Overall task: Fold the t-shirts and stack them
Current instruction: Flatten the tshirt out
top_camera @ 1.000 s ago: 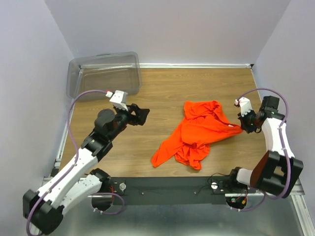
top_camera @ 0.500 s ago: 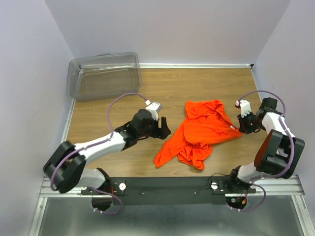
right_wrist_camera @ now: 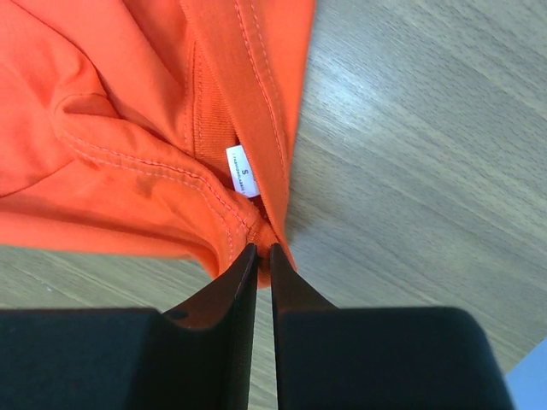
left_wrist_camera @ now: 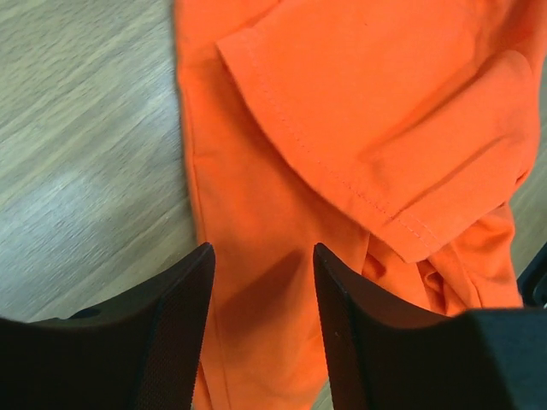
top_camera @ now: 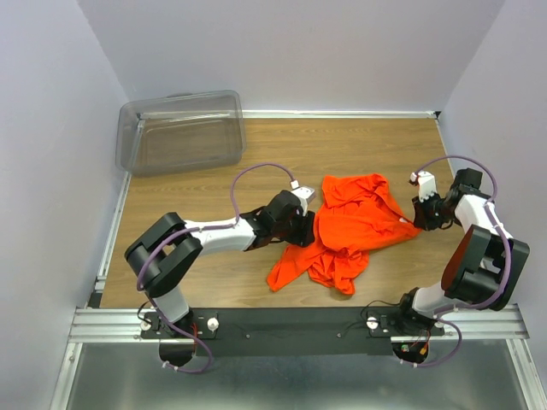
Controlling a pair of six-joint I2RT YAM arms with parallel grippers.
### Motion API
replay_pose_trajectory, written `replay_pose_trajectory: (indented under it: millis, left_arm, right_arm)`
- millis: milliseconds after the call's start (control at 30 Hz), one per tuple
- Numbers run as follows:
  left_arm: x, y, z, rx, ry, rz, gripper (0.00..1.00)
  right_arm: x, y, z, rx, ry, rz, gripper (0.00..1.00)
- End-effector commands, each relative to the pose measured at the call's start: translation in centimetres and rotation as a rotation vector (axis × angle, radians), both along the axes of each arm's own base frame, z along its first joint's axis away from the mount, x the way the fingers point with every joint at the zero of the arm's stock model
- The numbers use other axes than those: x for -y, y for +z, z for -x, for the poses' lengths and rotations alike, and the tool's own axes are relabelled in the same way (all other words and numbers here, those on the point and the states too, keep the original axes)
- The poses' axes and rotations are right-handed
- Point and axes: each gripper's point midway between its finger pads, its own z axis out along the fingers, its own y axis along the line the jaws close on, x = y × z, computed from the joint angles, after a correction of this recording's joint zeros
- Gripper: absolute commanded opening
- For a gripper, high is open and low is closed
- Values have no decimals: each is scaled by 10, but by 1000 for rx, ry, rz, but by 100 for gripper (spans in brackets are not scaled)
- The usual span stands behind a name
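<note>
On the pale-walled wood table [top_camera: 359, 145], left end effector [left_wrist_camera: 263, 256] gapes over t-shirt [left_wrist_camera: 359, 111]; right end effector [right_wrist_camera: 263, 249] apparently pinches it.

Pale lilac walls [top_camera: 299, 51] enclose a wood-grain table [top_camera: 342, 145] under soft, even light.

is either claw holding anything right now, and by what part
The right claw pinches the t-shirt at its neckline edge, beside the white tag. The left claw is open over the shirt's edge, gripping nothing.
</note>
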Motion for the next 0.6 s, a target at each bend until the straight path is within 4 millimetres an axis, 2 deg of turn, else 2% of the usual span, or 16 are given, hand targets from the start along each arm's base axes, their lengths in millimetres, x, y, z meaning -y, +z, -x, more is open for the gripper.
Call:
replay_pose_trajectory:
  millis: [0,67,167,267,433,567]
  left_arm:
    - [7,0,4,-1,-39,-13,53]
    - [5,-3,4,-4,-40,-25,48]
    - [4,-10,5,-15,-43,-45,48]
    - [-4,-17,-1,0,-4,-106,49]
    - [-9,-9,-7,41,28,-122,51]
    - [-11,-13,-7,39,17,-152,54]
  right_arm:
    - [-2,8,-11,41,0,-30,18]
    - [-3,8,-10,43,1,-35,18]
    - [-5,10,-10,50,1,-42,18]
    - [-6,12,-10,56,4,-46,18]
    - [-7,11,-9,55,8,-47,18]
    - [-8,7,-7,48,13,-53,18]
